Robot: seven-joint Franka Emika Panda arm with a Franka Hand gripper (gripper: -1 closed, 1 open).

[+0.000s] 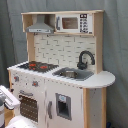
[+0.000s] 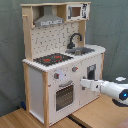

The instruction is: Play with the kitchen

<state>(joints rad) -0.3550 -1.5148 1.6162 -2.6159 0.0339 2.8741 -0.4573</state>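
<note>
Your kitchen (image 2: 62, 65): white and light wood, black stovetop (image 2: 52, 59) with red burners, black faucet (image 2: 75, 40), grey hood (image 2: 48, 20), standing centre. Gripper (image 2: 84, 84) at 4 o'clock, by its front; grip undeterminable.

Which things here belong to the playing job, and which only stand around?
Belonging to the job:
- the kitchen
- its stovetop, faucet, oven door, microwave
- the pincer, near the kitchen front

Just around:
- grey curtain
- wooden tabletop

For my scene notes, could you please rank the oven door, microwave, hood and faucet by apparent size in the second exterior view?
1. Oven door
2. Hood
3. Microwave
4. Faucet
Between the microwave and faucet, the order is unsure.
</note>
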